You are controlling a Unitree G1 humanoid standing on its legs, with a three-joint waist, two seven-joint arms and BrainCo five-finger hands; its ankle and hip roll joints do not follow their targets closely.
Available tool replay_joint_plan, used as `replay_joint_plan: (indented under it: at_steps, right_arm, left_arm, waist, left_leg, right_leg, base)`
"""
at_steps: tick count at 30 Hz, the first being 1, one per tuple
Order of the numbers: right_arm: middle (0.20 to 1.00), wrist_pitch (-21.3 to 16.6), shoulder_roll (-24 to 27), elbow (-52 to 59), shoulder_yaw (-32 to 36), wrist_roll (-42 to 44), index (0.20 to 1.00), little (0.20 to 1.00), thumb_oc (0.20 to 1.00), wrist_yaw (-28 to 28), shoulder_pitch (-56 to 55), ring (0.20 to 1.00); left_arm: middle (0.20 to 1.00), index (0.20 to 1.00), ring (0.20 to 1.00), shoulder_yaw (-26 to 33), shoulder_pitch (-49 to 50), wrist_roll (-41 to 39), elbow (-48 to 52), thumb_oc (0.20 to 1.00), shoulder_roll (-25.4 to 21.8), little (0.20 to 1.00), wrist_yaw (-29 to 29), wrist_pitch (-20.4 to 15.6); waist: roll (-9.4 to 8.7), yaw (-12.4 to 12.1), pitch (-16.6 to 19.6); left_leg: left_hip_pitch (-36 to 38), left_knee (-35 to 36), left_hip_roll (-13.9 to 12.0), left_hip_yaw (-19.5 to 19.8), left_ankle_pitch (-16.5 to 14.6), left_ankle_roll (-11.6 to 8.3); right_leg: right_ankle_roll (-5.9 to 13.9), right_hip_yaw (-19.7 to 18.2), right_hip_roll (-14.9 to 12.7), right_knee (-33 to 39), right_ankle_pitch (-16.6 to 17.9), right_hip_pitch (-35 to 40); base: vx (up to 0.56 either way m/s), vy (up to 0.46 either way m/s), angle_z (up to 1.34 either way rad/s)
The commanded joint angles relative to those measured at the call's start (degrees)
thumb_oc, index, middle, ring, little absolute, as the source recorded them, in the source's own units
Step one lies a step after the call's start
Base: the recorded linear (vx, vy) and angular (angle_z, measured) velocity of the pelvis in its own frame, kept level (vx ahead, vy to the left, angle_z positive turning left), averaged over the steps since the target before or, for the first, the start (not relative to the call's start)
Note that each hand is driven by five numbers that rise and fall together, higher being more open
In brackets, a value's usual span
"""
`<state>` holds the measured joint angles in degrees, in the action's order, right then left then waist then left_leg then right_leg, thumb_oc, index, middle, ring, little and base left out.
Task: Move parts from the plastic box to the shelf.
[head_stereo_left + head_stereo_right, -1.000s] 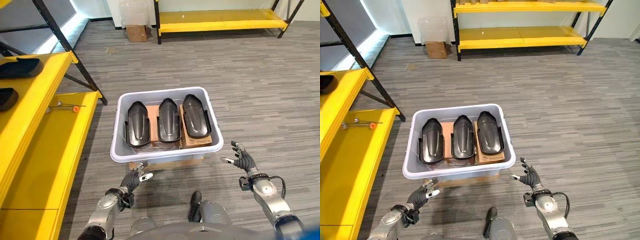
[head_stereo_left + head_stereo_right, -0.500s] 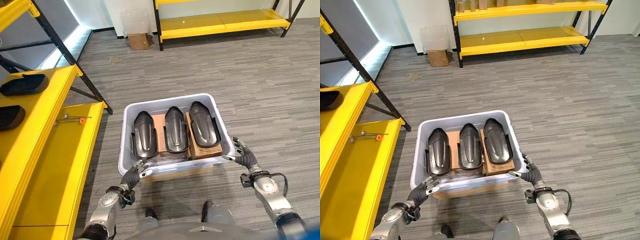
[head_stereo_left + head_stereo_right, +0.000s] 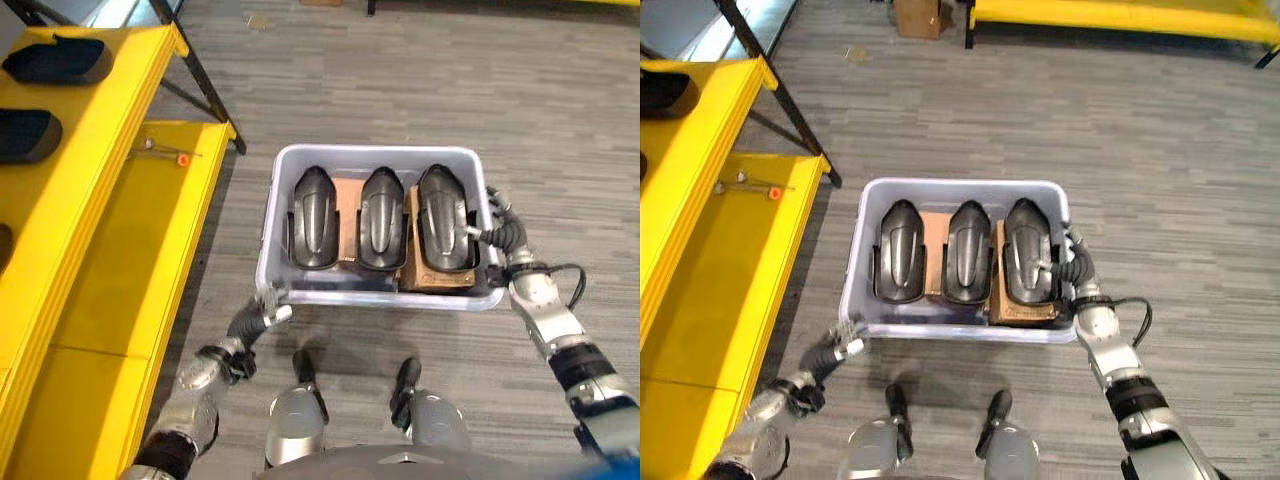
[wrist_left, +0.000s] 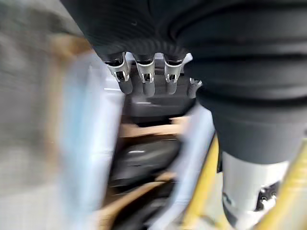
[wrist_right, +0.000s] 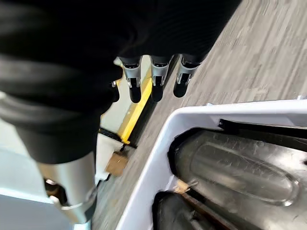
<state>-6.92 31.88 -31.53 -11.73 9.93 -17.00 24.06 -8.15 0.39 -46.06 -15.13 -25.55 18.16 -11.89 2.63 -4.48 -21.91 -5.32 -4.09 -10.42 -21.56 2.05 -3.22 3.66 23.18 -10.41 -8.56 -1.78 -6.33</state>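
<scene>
Black parts [image 3: 381, 217], pale-grey plastic box [image 3: 370, 295], yellow shelf [image 3: 95, 250]

So the count: one grey plastic box [image 3: 283, 215] with three black molded parts [image 3: 314, 217] [image 3: 380, 217] [image 3: 444, 217] side by side in it, sitting on what looks like two cardboard boxes [image 3: 347, 205] [image 3: 432, 277]. Three more of those black parts [image 3: 57, 60] [image 3: 25, 134] are on the yellow shelf [image 3: 100, 230]. One more small cardboard box [image 3: 919, 16] sits way back on the floor.

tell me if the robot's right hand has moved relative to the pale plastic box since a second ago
Yes. The right hand has come in against the pale plastic box's right rim; a second ago it hung apart from the box, off its near right corner.
</scene>
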Motion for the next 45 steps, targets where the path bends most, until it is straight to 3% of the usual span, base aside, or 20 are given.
replay_joint_plan:
  at_steps: [1, 5, 9, 13, 16, 24, 28, 34, 40, 44, 45]
  right_arm:
    - [1.0, -0.29, 1.26, -1.32, 0.3, 0.79, 1.0, 1.0, 1.0, -4.02, 3.88, 1.0]
    - [1.0, 0.92, 1.28, -3.91, 0.26, 1.13, 1.0, 1.0, 1.0, -5.5, 7.47, 1.0]
    - [1.0, 2.96, -0.31, -6.33, -1.51, 1.74, 1.0, 1.0, 1.0, -7.7, 11.07, 1.0]
    - [1.0, 4.83, -1.78, -7.66, -2.49, 2.43, 1.0, 1.0, 1.0, -8.81, 12.78, 1.0]
    - [1.0, 6.42, -2.99, -9.29, -3.04, 6.64, 1.0, 1.0, 1.0, -10.02, 13.91, 1.0]
    - [1.0, 5.85, -5.19, -15.09, -3.33, 12.36, 1.0, 1.0, 1.0, -7.98, 17.58, 1.0]
    - [1.0, 4.97, -5.93, -15.08, -4.59, 9.88, 1.0, 1.0, 1.0, -6.38, 19.61, 1.0]
    - [1.0, 5.44, -6.13, -10.83, -7.4, 2.63, 1.0, 1.0, 1.0, -6.03, 19.92, 1.0]
    - [1.0, 8.28, -5.4, -6.66, -9.53, -5.52, 1.0, 1.0, 1.0, -9.83, 20.91, 1.0]
    - [1.0, 11.29, -4.79, -7.42, -9.63, -10.61, 1.0, 1.0, 1.0, -18.84, 20.47, 1.0]
    - [1.0, 11.07, -4.34, -8.46, -8.9, -13.35, 1.0, 1.0, 1.0, -24.17, 20.43, 1.0]
  left_arm:
    - [1.0, 1.0, 1.0, 5.05, -2.98, -8.34, 6.31, 1.0, -2.11, 1.0, -3.34, -8.77]
    - [1.0, 1.0, 1.0, 8.62, -5.43, -7.75, 14.47, 1.0, -2.02, 1.0, -3.75, -12.94]
    - [1.0, 1.0, 1.0, 12.64, -8.47, -6.75, 18.72, 1.0, -2.82, 1.0, -12.6, -18.9]
    - [1.0, 1.0, 1.0, 14.93, -9.86, -9.69, 20.53, 1.0, -1.6, 1.0, -18.26, -20.89]
    - [1.0, 1.0, 1.0, 15.14, -10.59, -9.54, 20.91, 1.0, -0.39, 1.0, -18.49, -19.65]
    - [1.0, 1.0, 1.0, 12.17, -11.47, -9.1, 21.11, 1.0, 1.61, 1.0, -17.76, -16.76]
    - [1.0, 1.0, 1.0, 9.56, -11.78, -7.16, 19.48, 1.0, 2.54, 1.0, -16.85, -13.39]
    - [1.0, 1.0, 1.0, 7.28, -10.59, -9.36, 19.17, 1.0, 2.84, 1.0, -12.74, -11.82]
    - [1.0, 1.0, 1.0, 5.28, -10.48, -9.29, 19.95, 1.0, 2.34, 1.0, -13.19, -10.45]
    - [1.0, 1.0, 1.0, 4.26, -10.49, -9.32, 19.41, 1.0, 2.61, 1.0, -12.95, -10.78]
    - [1.0, 1.0, 1.0, 3.77, -10.7, -9.43, 19.34, 1.0, 2.73, 1.0, -12.92, -10.71]
  waist:
    - [-0.21, -1.49, -0.02]
    - [0.47, -2.87, -2.06]
    - [1.23, -4.02, -3.76]
    - [1.51, -4.86, -4.86]
    - [1.31, -5.38, -5.76]
    - [2.29, -6.32, -7.86]
    - [2.93, -6.3, -7.89]
    - [3.26, -6.22, -7.89]
    - [2.94, -5.86, -7.89]
    - [2.92, -5.5, -7.89]
    - [3.1, -5.27, -7.89]
  left_leg:
    - [-3.17, -2.07, -0.7, 3.57, 0.46, -1.74]
    - [-6.54, -3.85, -0.43, 4.88, 0.08, -1.52]
    - [-9.53, -5.22, 0.21, 5.61, -0.27, -1.05]
    - [-11.88, -6.77, 0.62, 6.23, -0.62, -0.79]
    - [-13.52, -7.62, 0.89, 6.6, -0.81, -0.66]
    - [-16.9, -9.32, 1.35, 6.98, -0.79, -0.53]
    - [-18.45, -9.56, 1.28, 6.83, -0.54, -0.54]
    - [-18.73, -9.0, 1.23, 6.3, -0.08, -0.65]
    - [-18.42, -8.73, 0.71, 5.81, 0.19, -0.95]
    - [-18.12, -8.28, 0.55, 5.43, 0.29, -0.95]
    - [-18.25, -8.28, 0.56, 5.42, 0.27, -0.9]
  right_leg:
    - [0.55, -0.25, -1.91, -8.08, -5.02, -1.96]
    - [0.0, 0.23, -3.21, -12.05, -6.11, -6.0]
    - [-0.19, 0.12, -4.81, -16.09, -7.15, -10.24]
    - [-0.25, 0.02, -5.86, -18.93, -7.81, -12.93]
    - [-0.16, -0.09, -6.56, -20.76, -8.11, -14.85]
    - [-0.1, -0.05, -7.76, -23.85, -8.28, -18.27]
    - [0.1, -0.19, -8.08, -24.98, -8.1, -20.21]
    - [0.34, -0.09, -8.0, -24.65, -7.63, -20.75]
    - [0.79, -0.12, -7.71, -24.18, -7.16, -20.57]
    - [0.87, -0.22, -7.41, -23.47, -6.88, -20.36]
    - [0.95, -0.46, -7.27, -23.26, -6.7, -20.55]
  base:
    - [-0.06, -0.016, 0.14]
    - [-0.07, -0.032, 0.2]
    - [-0.03, 0.015, 0.17]
    - [-0.01, 0.007, 0.06]
    - [-0.03, -0.017, 0.14]
    - [-0.04, 0.016, 0.05]
    - [-0.04, 0.038, 0.03]
    - [0.0, 0.0, 0.0]
    - [0.0, 0.0, -0.01]
    - [-0.01, 0.007, -0.03]
    - [0.0, 0.0, 0.0]
